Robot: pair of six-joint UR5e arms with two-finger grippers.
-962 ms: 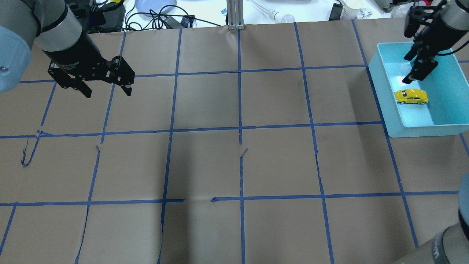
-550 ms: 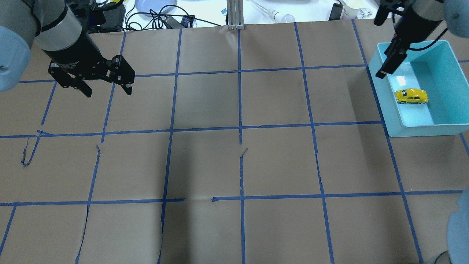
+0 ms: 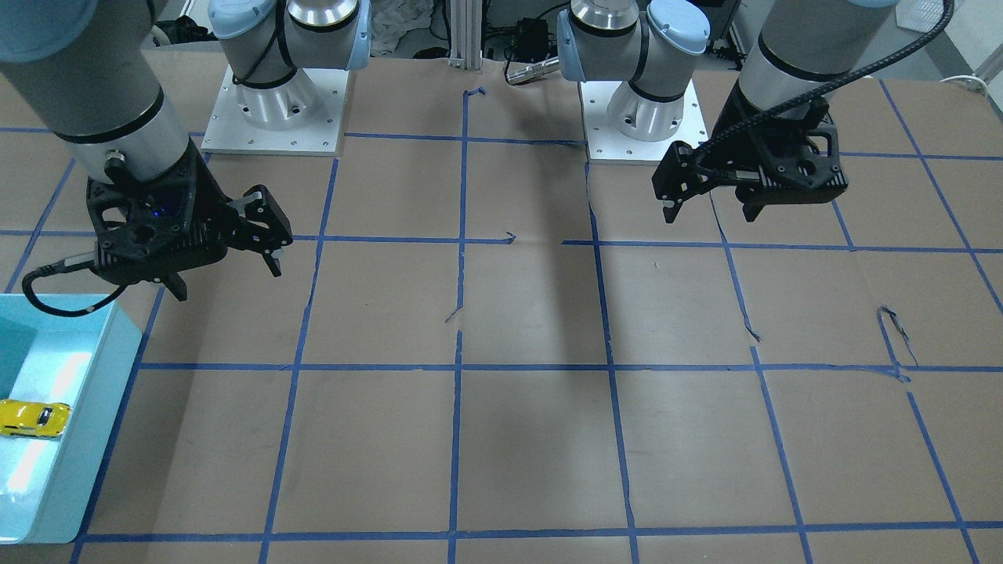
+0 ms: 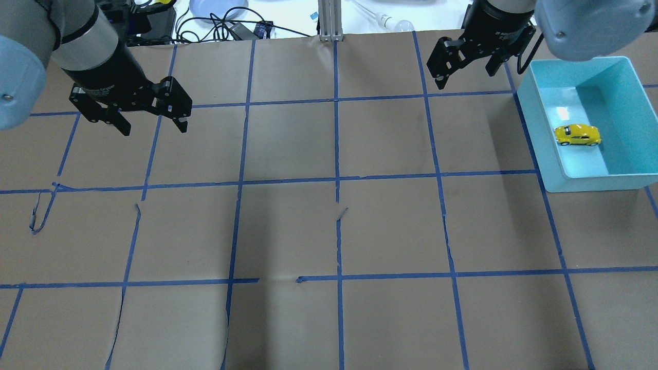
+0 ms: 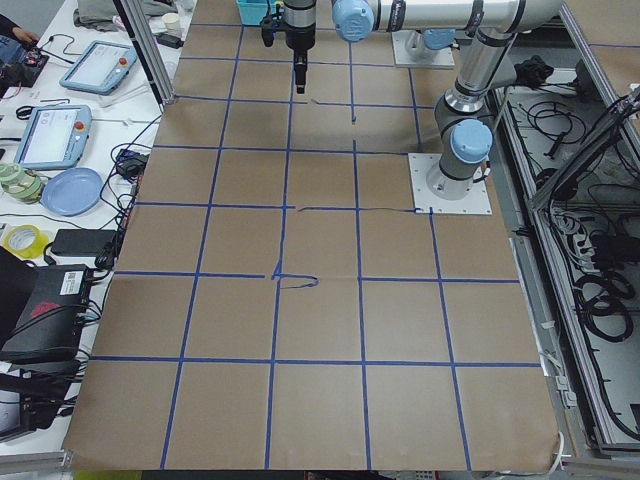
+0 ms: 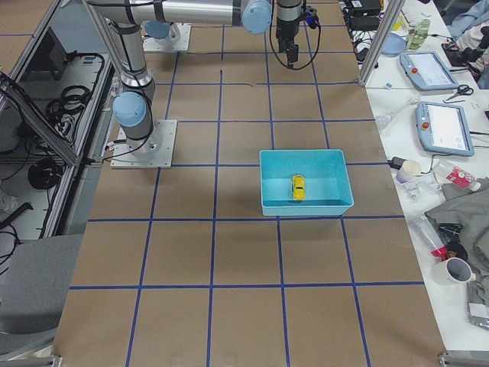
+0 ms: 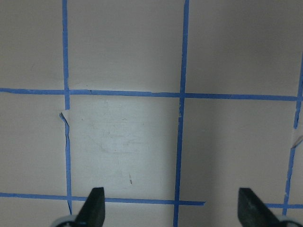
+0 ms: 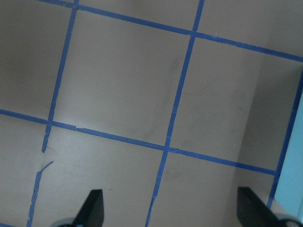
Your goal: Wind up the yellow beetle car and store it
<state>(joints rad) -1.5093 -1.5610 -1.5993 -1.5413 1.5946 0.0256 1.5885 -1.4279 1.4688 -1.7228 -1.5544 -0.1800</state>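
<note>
The yellow beetle car (image 4: 577, 135) lies on its wheels inside the light-blue bin (image 4: 534, 128) at the right of the table. It also shows in the front-facing view (image 3: 31, 417) and in the exterior right view (image 6: 298, 187). My right gripper (image 4: 465, 77) is open and empty. It hangs over bare table to the left of the bin, apart from it. My left gripper (image 4: 151, 127) is open and empty, far off over the left side of the table. In both wrist views the fingers stand wide apart over brown paper.
Brown paper with a blue tape grid covers the table, torn in places (image 4: 38, 216). Cables, a blue plate (image 4: 216, 7) and a metal post (image 4: 329, 20) lie beyond the far edge. The bin's edge shows at the right of the right wrist view (image 8: 294, 198).
My right gripper has left the bin and swung left and toward the far edge, over open table. The car stays in the bin. The left arm has barely moved.
</note>
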